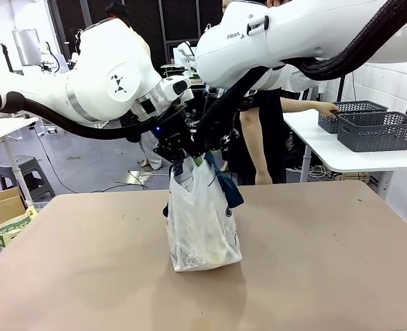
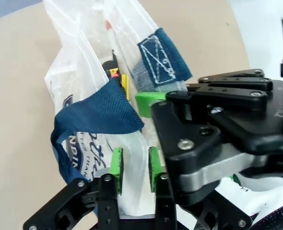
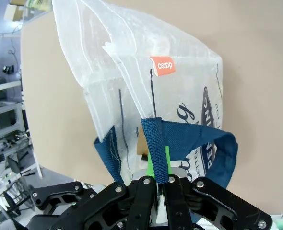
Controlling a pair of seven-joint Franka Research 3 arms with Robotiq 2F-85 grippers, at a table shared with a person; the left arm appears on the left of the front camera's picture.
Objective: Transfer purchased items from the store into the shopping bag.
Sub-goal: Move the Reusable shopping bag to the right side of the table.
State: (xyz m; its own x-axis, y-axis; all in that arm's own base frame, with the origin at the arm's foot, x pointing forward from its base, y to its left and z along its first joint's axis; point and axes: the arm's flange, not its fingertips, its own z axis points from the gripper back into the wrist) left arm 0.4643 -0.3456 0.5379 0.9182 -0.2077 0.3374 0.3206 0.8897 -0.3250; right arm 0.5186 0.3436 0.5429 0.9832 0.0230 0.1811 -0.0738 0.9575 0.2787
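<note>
Whitish bag w/ navy handles

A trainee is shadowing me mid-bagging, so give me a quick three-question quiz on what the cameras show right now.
1. True or false: the shopping bag lies flat on the table.
2. What are the right jaws clamped on? A) a navy strap handle B) the table edge C) the orange tag
3. Fill in: the person's hand reaches to a dark grey ____ on the white side table.
Key: 1 false, it stands upright; 2 A; 3 basket.
</note>
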